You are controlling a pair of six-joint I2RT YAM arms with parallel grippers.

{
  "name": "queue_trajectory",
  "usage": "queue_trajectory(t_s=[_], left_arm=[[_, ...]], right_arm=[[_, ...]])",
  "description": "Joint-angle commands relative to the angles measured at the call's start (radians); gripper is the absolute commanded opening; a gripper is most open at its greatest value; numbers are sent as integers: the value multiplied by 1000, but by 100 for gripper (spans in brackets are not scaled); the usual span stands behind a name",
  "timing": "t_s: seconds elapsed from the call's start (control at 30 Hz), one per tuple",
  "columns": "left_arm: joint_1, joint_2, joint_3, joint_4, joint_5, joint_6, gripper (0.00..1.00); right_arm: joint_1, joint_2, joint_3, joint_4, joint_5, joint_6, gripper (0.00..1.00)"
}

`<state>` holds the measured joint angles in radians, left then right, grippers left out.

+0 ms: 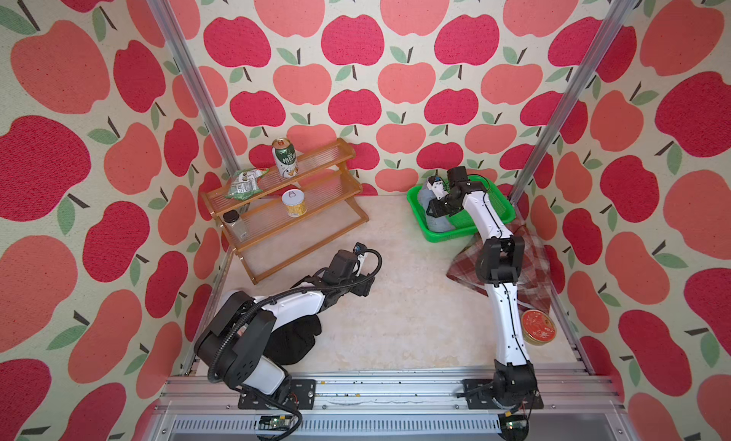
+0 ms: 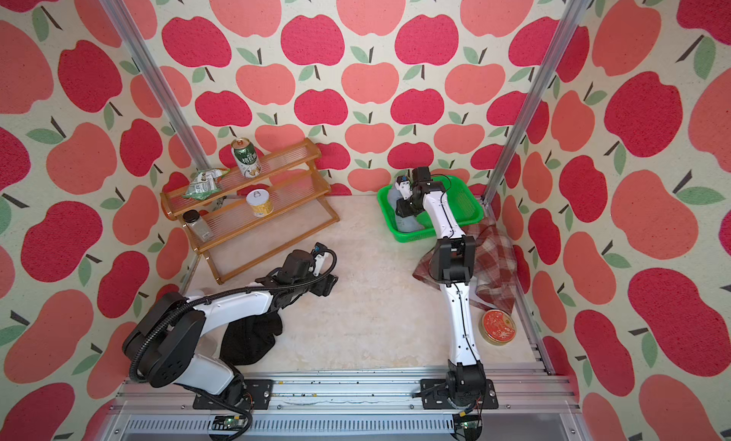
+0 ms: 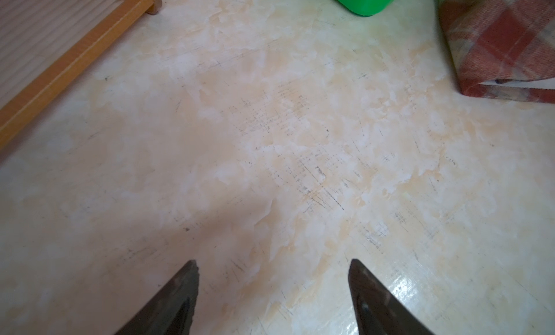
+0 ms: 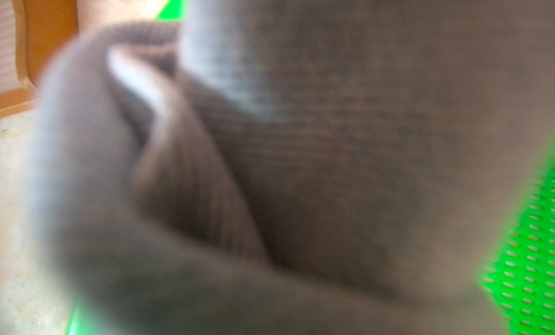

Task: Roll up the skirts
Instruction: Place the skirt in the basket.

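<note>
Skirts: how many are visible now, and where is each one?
3. Grey skirt in the green basket; plaid skirt under the right arm; black skirt under the left arm. Others may be hidden.

left tool [image 3: 273, 300] open, right arm outstretched

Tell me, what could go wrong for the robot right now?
1. The right gripper is down in the green basket at the grey skirt. Lifting might drag the light basket along.
2. The right arm hangs over the plaid skirt, so pulling back could snag it and bump the red tin.
3. The black skirt lies partly under the left arm, awkward to reach.
</note>
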<state>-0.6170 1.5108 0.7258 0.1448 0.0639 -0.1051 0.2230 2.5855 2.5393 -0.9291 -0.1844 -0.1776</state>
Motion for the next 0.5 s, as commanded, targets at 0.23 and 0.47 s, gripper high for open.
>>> queue_trajectory(t_s=[0.23, 0.47], left_arm=[[25, -44, 23, -62, 31, 12, 80], [42, -29, 32, -76, 44, 15, 80]], right_arm=[[92, -16, -153, 5, 298, 26, 28], [87, 117, 4, -96, 342, 34, 30]])
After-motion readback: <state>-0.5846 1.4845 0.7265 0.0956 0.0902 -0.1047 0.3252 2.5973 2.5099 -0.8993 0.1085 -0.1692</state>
